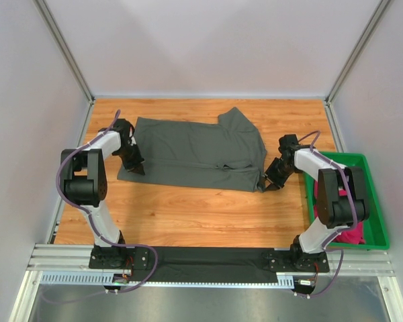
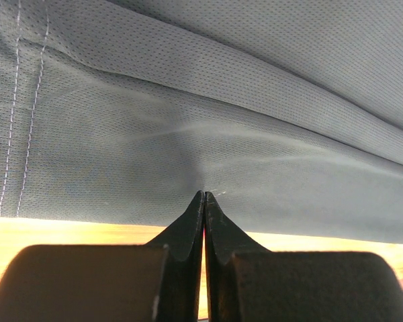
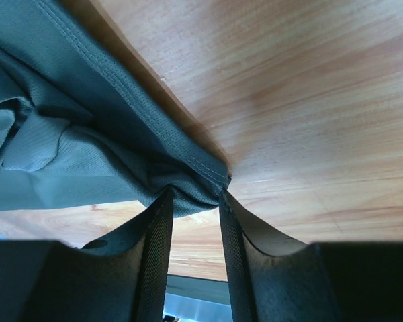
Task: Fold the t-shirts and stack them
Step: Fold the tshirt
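A dark charcoal grey t-shirt lies partly folded across the far half of the wooden table. My left gripper is at its left edge. In the left wrist view the jaws are shut, pinching the grey cloth, which puckers at the tips and hangs just above the table. My right gripper is at the shirt's near right corner. In the right wrist view its jaws are part open around the bunched hem. A magenta-pink t-shirt lies crumpled in the tray.
A green plastic tray stands at the right edge of the table, beside the right arm. White walls and metal posts enclose the table. A metal rail with the arm bases runs along the near edge.
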